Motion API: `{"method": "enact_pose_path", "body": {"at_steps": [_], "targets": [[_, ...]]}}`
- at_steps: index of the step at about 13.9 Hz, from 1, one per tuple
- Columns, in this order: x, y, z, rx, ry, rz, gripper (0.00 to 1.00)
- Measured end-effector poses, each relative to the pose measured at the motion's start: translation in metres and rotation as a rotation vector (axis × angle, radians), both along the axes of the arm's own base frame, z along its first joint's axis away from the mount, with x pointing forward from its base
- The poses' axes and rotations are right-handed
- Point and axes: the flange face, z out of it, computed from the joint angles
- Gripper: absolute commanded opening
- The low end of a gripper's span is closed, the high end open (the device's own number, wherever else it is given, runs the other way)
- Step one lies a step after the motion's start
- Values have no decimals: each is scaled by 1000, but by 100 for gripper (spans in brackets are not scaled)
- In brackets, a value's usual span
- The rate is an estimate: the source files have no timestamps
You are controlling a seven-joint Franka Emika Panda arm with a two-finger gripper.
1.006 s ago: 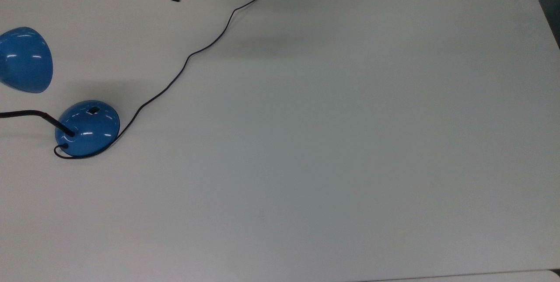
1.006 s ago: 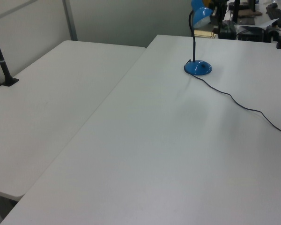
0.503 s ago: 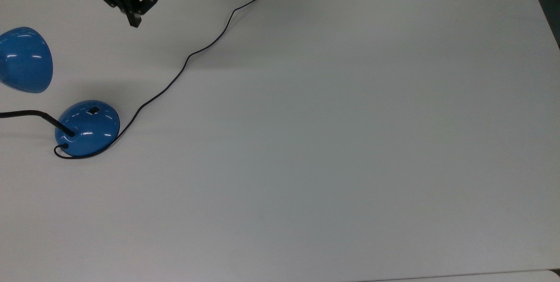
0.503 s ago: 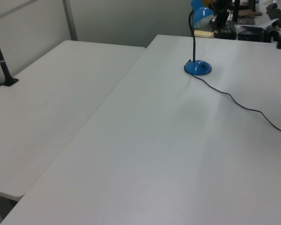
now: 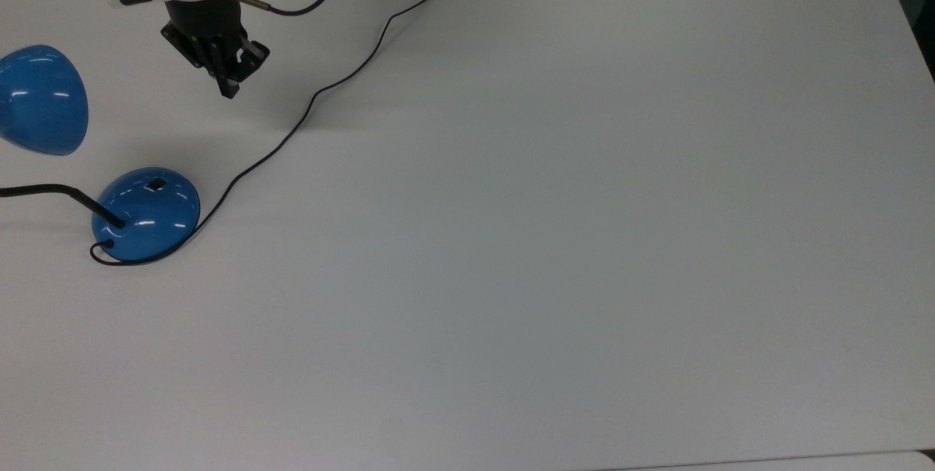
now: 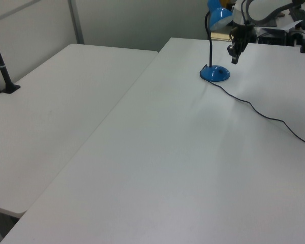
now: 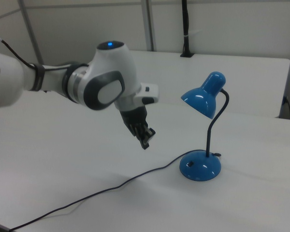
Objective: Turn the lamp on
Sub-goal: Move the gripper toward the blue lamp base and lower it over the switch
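Two white tables [image 6: 157, 168] [image 6: 46, 117] stand side by side, the left view's left one [image 6: 46, 117] with a black post [image 6: 2, 68] clamped at its edge. Pale partition walls [image 6: 132, 23] stand beyond, with metal uprights [image 6: 76, 21].

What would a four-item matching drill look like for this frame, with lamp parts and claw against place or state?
Things:
1. shade
2. base
3. cord
4. claw

Place or state:
a. trails over the table to the top view's top edge
b. in the air above the table, apart from the lamp
c. sits on the table, bears the black switch
d. held up on the bent neck

Pairs: 1-d, 2-c, 3-a, 4-b
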Motion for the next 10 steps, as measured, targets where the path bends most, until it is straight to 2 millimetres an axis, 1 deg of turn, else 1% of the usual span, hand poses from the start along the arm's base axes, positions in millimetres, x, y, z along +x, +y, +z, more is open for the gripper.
{"method": "enact_pose_path", "body": {"at_steps": [2, 4, 7, 9, 10], "targets": [[-2, -5, -20, 1, -16, -30, 0], [2, -8, -38, -2, -59, -66, 0], [10, -20, -65, -11, -134, -113, 0], [13, -28, -77, -18, -165, -125, 0], [15, -32, -80, -23, -187, -129, 0]]}}
